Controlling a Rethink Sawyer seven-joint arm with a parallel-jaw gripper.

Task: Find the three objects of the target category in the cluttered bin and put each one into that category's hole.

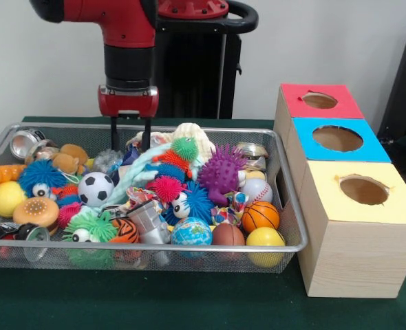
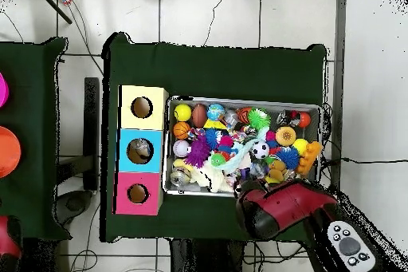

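Gripper open over the far side of a toy-crammed bin, three coloured boxes beside it.

In the front view the bin (image 1: pixel 296 234), a silver wire-mesh basket, fills the left and middle of the green table (image 1: pixel 189 302). From the left it holds a yellow ball (image 1: pixel 5 198), a blue spiky ball (image 1: pixel 40 174), a soccer ball (image 1: pixel 95 188), a small globe (image 1: pixel 191 232), a purple spiky ball (image 1: pixel 220 173), a mini basketball (image 1: pixel 260 215) and a baseball (image 1: pixel 257 188). The gripper (image 1: pixel 130 130) hangs at the bin's far rim, its two dark fingers (image 1: pixel 113 130) set apart with nothing between them. To the right stand the red-topped box (image 1: pixel 320 101), blue-topped box (image 1: pixel 337 139) and yellow-topped box (image 1: pixel 365 192), each with a round hole. No writing or brand can be read anywhere.
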